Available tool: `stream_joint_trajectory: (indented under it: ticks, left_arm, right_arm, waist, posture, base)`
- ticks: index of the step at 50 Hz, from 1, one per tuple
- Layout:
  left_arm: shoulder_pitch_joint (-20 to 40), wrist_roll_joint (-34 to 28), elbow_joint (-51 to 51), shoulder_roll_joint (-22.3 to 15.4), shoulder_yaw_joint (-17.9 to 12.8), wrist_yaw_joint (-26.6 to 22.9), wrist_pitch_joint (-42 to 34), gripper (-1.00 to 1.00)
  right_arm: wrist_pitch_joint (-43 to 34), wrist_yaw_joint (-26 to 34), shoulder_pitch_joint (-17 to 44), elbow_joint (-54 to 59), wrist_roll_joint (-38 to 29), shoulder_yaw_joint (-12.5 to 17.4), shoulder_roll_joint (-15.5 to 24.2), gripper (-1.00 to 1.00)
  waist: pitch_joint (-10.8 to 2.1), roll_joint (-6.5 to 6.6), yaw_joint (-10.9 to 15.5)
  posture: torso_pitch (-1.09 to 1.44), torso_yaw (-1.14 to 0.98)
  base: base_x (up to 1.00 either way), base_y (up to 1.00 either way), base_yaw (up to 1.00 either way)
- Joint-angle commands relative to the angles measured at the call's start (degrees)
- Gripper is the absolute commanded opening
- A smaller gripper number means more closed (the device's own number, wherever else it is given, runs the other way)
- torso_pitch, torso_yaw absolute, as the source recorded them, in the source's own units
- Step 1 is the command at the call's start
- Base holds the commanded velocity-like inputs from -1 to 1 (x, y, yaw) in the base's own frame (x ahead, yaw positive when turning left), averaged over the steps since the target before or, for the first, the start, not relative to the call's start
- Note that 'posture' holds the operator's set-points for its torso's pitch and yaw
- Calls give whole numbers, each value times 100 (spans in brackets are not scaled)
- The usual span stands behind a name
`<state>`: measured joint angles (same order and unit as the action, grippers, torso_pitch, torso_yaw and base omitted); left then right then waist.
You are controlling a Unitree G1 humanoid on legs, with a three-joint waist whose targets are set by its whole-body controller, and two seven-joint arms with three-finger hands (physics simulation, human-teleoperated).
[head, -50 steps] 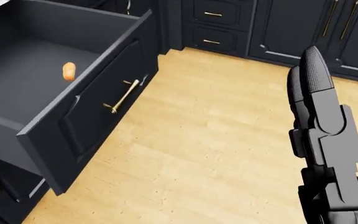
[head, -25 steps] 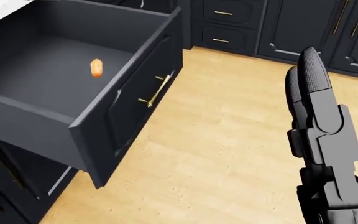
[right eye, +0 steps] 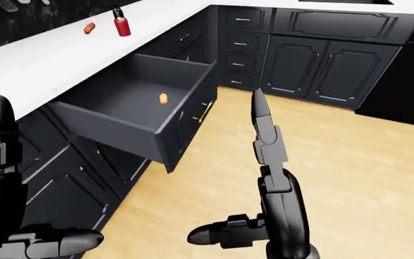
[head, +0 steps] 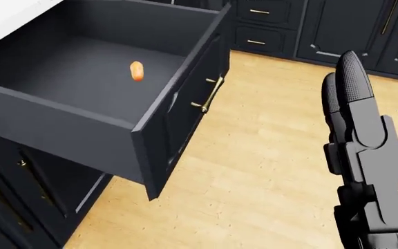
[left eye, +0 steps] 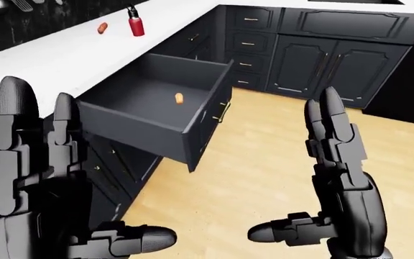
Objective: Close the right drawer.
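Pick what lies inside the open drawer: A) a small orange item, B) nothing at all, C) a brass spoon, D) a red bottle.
A: a small orange item lies alone on the floor of the open drawer; the red bottle stands up on the white counter instead.

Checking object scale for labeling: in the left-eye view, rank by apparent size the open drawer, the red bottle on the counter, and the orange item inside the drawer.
1. Open drawer, by far the largest.
2. Red bottle.
3. Orange item in the drawer, smallest, though the bottle sits farther from the camera, so true sizes stay unsure.

Both hands, left hand (left eye: 45,178) and right hand (left eye: 336,178), raised, fingers (left eye: 333,116) straight.
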<state>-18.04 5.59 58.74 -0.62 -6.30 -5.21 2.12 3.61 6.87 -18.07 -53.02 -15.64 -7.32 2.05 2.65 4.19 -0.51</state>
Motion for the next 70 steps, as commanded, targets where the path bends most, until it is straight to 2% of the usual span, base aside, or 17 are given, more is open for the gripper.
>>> stream_joint_trajectory:
  ticks: [1,3,14,15,23,25,27,28,38,41,42,50,54,55,62,67,70]
  left_arm:
    - [19,12,125,-16,-19,37,97,100]
    - [20,19,125,-29,-15,45,93,100]
    - [25,3,125,-58,11,75,92,100]
    - [20,9,125,-62,14,77,96,100]
    - [13,9,125,-59,10,70,100,100]
    - [8,16,125,-58,3,66,109,100]
    - [5,20,125,-61,4,65,112,100]
    - [6,21,125,-61,2,65,110,100]
    - [9,-8,125,-54,25,62,104,100]
    - [6,-12,125,-32,20,40,106,100]
    - [1,-12,125,-25,17,32,115,100]
    - [-12,-26,125,12,12,-7,123,100]
    - [-13,-35,125,-6,30,13,125,100]
    - [-14,-32,125,-14,32,22,126,100]
    - [2,-39,125,-17,36,25,108,100]
    - [1,-40,125,-5,28,8,109,100]
    - [-9,-34,125,7,22,-5,122,100]
  right_arm:
    - [116,-13,19,-169,11,-24,2,100]
    - [106,-14,28,-158,3,-29,2,100]
    - [160,-20,8,-101,9,-15,9,100]
    - [176,-20,4,-93,22,-7,9,100]
    - [207,-15,-15,-65,13,2,3,100]
    - [168,-13,-4,-93,-9,-17,0,100]
    - [173,-19,1,-80,-7,-11,2,100]
    - [180,-19,-2,-77,-5,-12,4,100]
    - [97,-19,30,-97,-32,-25,0,100]
    - [111,-25,25,-85,-30,-23,6,100]
    - [108,-22,24,-85,-33,-26,7,100]
    - [95,-22,35,-78,-30,-20,6,100]
    - [108,-18,29,-69,-26,-16,6,100]
    - [121,-21,23,-64,-29,-15,6,100]
    - [184,-18,3,-22,-4,8,3,100]
    - [174,-15,2,-33,-21,-1,0,100]
    - [139,-11,4,-62,-32,-16,-1,100]
  waist:
    - [-92,65,15]
    - [48,-49,40]
    - [-43,-820,2]
    - [-2,-649,-72]
    - [43,-435,-11]
    - [24,-222,-24]
    - [-126,248,18]
    - [-4,-75,78]
    - [27,-492,39]
    - [-61,-833,19]
    - [-5,-643,-92]
    - [47,-428,-2]
    - [-135,249,28]
    - [-4,-99,79]
    - [8,-332,59]
    - [-30,-771,43]
    - [10,-678,-2]
  posture:
    - [0,0]
    - [0,0]
    - [0,0]
    - [0,0]
    - [0,0]
    - [0,0]
    - [0,0]
    - [0,0]
    - [0,0]
    - [0,0]
    - [0,0]
    - [0,0]
    - [0,0]
    - [0,0]
    - [0,0]
    - [0,0]
    - [0,0]
  base:
    - [0,26,0]
    - [0,25,0]
    - [0,25,0]
    - [0,25,0]
    - [0,25,0]
    - [0,25,0]
    - [0,25,0]
    - [0,24,0]
    - [0,24,0]
    - [0,22,0]
    - [0,22,0]
    - [0,22,0]
    - [0,22,0]
    - [0,23,0]
    - [0,22,0]
    - [0,21,0]
    - [0,22,0]
